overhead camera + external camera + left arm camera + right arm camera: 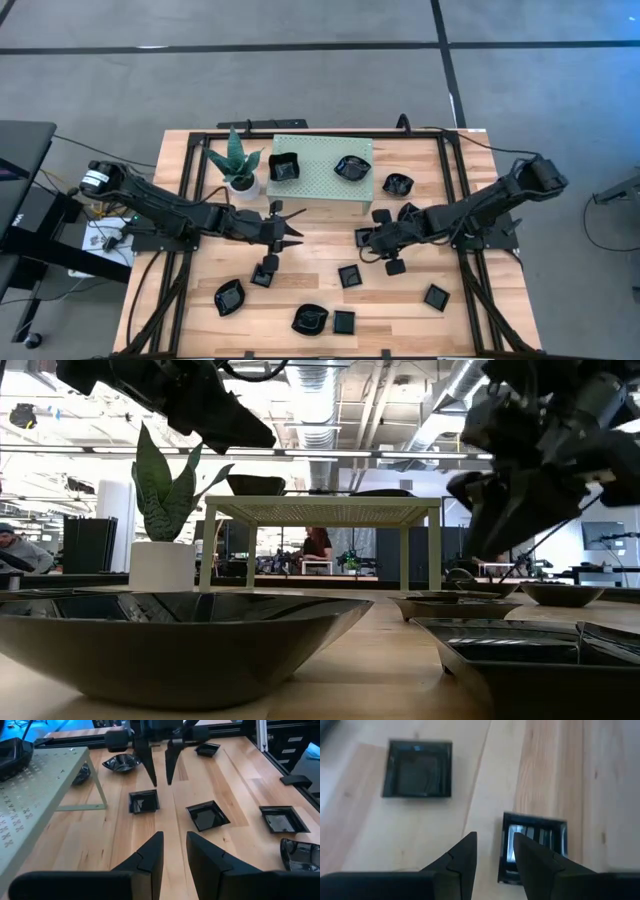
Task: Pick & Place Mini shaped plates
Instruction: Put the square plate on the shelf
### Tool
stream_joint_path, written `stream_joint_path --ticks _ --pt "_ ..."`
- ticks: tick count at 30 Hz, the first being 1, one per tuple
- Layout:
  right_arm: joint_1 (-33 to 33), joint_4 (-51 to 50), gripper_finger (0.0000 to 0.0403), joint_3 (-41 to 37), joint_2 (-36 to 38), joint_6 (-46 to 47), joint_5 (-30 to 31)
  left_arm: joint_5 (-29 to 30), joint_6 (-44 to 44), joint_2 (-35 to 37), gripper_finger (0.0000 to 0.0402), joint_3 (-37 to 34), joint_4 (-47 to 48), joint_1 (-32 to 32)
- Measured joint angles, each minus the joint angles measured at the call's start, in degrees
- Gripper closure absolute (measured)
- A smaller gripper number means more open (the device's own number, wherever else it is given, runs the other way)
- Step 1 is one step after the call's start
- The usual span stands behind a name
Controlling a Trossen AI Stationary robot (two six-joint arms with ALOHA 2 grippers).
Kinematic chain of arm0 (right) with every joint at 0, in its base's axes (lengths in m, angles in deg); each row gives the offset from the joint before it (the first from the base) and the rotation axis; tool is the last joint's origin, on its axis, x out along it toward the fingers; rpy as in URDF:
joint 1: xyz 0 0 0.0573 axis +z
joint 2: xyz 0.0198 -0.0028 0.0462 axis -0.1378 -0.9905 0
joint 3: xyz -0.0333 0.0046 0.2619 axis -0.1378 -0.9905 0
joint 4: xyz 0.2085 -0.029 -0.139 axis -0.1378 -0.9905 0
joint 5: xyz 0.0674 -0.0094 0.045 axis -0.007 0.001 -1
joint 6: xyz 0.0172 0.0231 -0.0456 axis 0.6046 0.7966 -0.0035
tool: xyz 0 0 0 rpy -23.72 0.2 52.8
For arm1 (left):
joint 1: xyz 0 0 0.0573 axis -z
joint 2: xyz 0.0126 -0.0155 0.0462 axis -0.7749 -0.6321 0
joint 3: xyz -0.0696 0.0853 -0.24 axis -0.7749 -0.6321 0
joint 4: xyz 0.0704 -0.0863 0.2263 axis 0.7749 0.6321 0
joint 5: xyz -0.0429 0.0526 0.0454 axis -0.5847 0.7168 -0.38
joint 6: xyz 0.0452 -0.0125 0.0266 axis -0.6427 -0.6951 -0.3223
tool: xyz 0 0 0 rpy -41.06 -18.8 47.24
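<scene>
Several glossy black mini plates lie scattered on the wooden table (320, 300). Two more sit on top of the pale green stand (320, 172): a square one (285, 167) and a lobed one (352, 166). My left gripper (290, 228) hovers open near the table's middle, just in front of the stand, with nothing between its fingers (175, 855). My right gripper (366, 243) faces it, open (495, 855), and slants down over a small square plate (535, 845), with one finger in front of that plate's edge. A second square plate (419, 768) lies flat beyond.
A potted green plant (238, 165) stands at the stand's left end. Black rails (455, 200) run along the table's sides. Plates (310, 319) crowd the near half and a few (398, 184) lie right of the stand. A bare strip of wood lies between the two grippers.
</scene>
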Motion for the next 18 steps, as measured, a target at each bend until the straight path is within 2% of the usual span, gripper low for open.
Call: stream_joint_path --ticks 7,12,18 --pt "-0.61 0.15 0.028 0.0 -6.15 0.88 0.48 0.0 0.02 0.0 0.0316 0.0 -0.39 0.0" --pt "-0.82 0.4 0.0284 0.0 -8.62 0.21 4.5 0.0 0.02 0.0 0.0316 0.0 -0.65 0.0" --pt "-1.48 0.45 0.0331 0.02 -8.86 -1.05 4.48 -0.01 0.02 0.0 0.0316 0.02 -1.25 0.0"
